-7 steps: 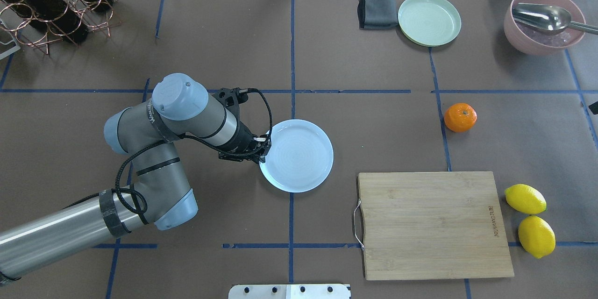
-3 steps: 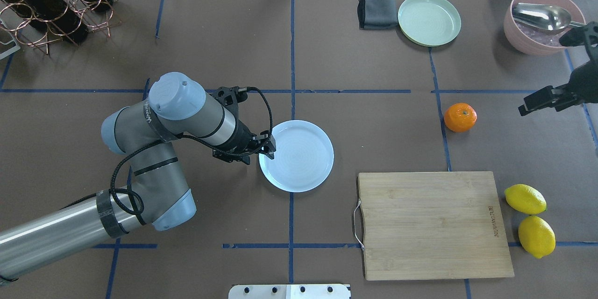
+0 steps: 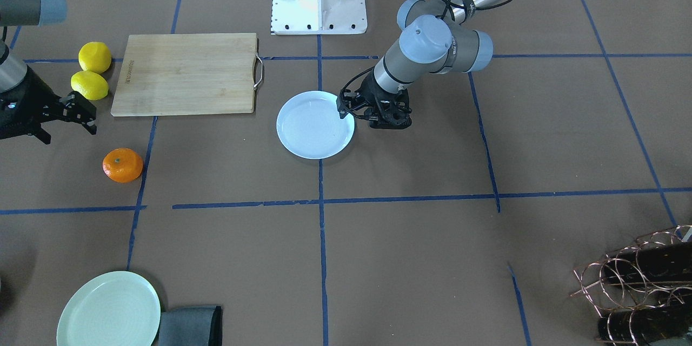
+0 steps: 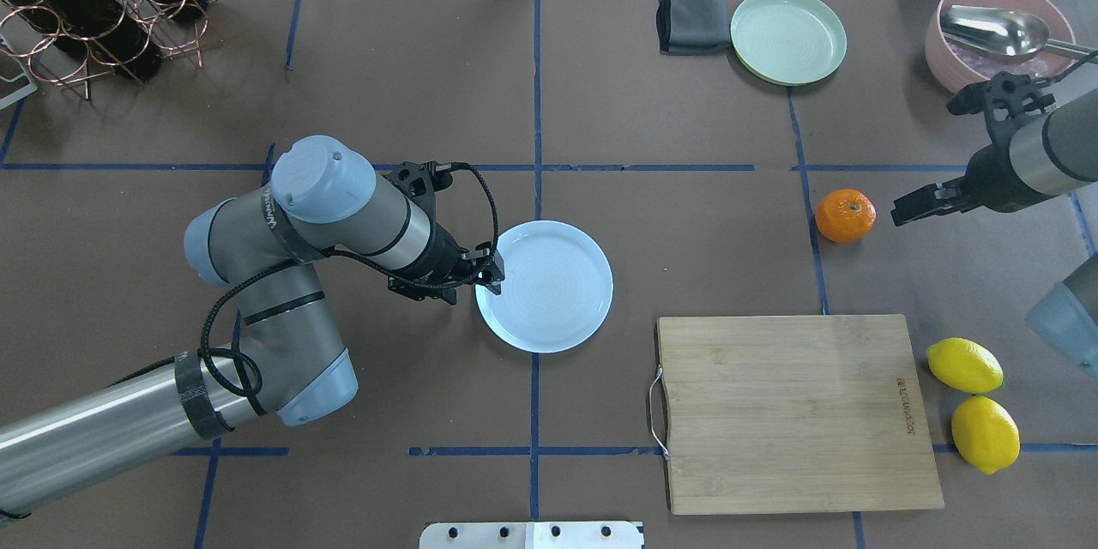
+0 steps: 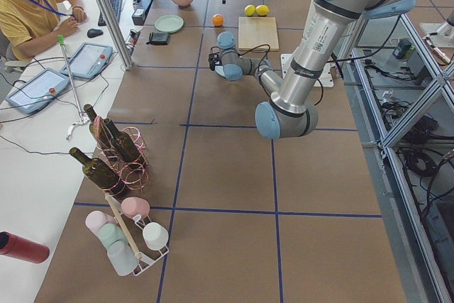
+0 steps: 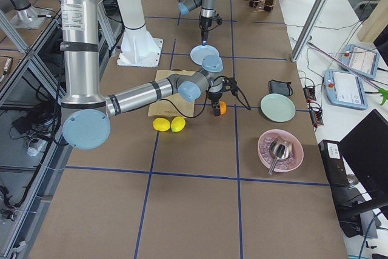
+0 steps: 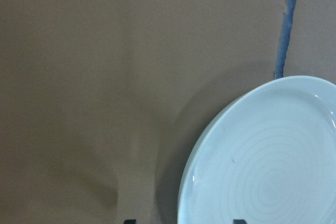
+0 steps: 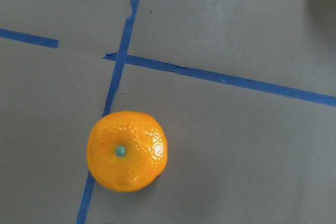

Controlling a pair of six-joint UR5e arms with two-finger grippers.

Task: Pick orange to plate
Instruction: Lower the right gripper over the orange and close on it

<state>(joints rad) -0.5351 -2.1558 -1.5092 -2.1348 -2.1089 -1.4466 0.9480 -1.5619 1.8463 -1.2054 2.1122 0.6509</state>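
The orange [image 4: 845,216] lies on the brown mat at the right, and it sits low and left in the right wrist view [image 8: 127,150], stem dot up. My right gripper [image 4: 911,209] hovers just to the right of it, apart from it, and looks open in the front view [image 3: 67,131]. The pale blue plate [image 4: 558,309] rests near the table's middle. My left gripper [image 4: 491,271] is open over the plate's left rim. That rim [image 7: 189,171] runs between the two fingertips at the bottom of the left wrist view.
A wooden cutting board [image 4: 793,412] lies front right with two lemons [image 4: 965,364] beside it. At the back right are a pale green plate [image 4: 788,36], a grey cloth [image 4: 690,19] and a pink bowl [image 4: 952,60] holding a spoon. A bottle rack [image 4: 94,0] stands back left.
My right arm has come in from the right edge and moved left, close to the orange. The left gripper lifted slightly off the plate's rim and then stayed put.
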